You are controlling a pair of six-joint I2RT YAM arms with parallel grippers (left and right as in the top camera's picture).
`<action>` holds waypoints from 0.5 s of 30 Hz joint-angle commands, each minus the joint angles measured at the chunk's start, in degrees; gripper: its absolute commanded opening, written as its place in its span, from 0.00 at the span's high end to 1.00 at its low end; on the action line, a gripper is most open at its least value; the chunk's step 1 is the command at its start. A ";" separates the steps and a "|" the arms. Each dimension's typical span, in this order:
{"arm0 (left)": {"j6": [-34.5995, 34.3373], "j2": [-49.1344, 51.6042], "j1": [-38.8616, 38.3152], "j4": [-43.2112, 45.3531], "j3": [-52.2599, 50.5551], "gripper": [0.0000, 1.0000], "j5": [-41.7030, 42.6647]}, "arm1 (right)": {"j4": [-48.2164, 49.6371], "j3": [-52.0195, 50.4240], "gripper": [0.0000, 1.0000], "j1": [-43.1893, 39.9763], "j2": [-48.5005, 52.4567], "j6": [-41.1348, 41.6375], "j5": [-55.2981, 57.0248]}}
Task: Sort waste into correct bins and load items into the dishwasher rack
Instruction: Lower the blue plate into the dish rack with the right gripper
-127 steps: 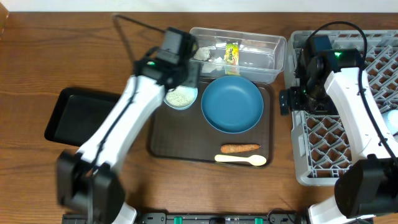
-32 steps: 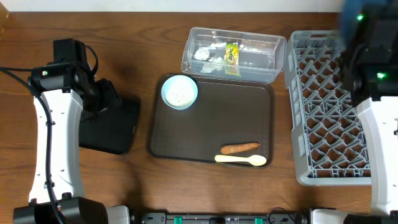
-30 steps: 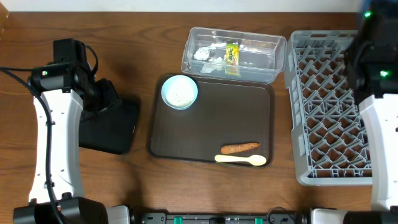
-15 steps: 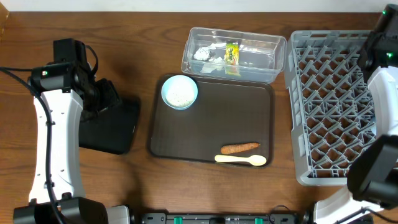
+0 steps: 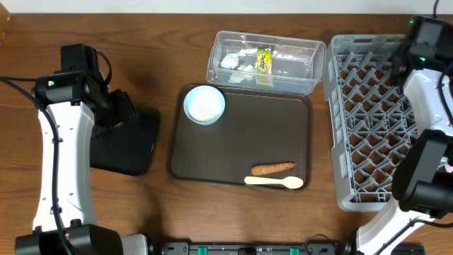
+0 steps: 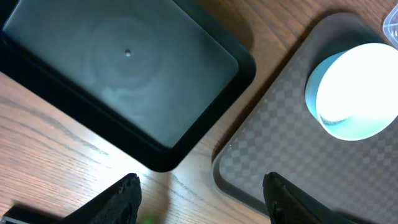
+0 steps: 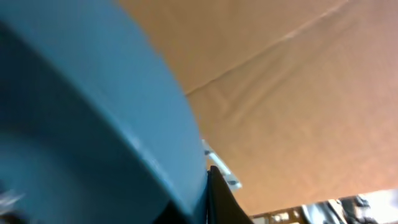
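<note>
So, it's a wooden worktop [image 5: 177, 28] right across, with a pale strip of wall [image 5: 212, 6] along the far edge. At far left the left arm [image 5: 60, 149] stands over the black tray [image 6: 118, 68]; the left end effector [image 6: 205, 199] has its fingers apart with nothing between them. Only a thin strip of bare wood separates that tray from the brown serving tray [image 5: 276, 134]. The pale blue bowl [image 5: 204, 105] of rice grains [image 5: 205, 108] sits in its far-left corner; the carrot piece [image 5: 273, 168] and cream spoon [image 5: 274, 182] lie side by side near its front edge. The clear tub [image 5: 290, 71] just behind holds crumpled paper [image 5: 230, 61] and the yellow-green wrapper [image 5: 264, 59]. The dishwasher rack [image 5: 368, 120] sits just beside the tub, with the right arm [image 5: 425, 85] over its right side. The dark blue plate [image 7: 81, 106] fills the right wrist view; the right end effector [image 7: 221, 202] is clamped on it. The roomiest bare wood is far left.
</note>
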 commanded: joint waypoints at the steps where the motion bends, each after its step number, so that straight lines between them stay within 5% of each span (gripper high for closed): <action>1: -0.11 -0.74 0.04 -0.35 0.72 0.35 -0.11 | -3.74 -0.11 0.73 2.01 1.18 4.94 -8.28; 7: -0.11 -0.74 0.04 -0.37 0.72 0.35 -0.11 | -6.23 -0.11 0.32 4.07 0.59 5.95 -9.77; 15: -0.11 -0.74 0.04 -0.35 0.72 0.35 -0.11 | -11.37 -0.11 0.21 4.87 -3.23 6.10 -14.62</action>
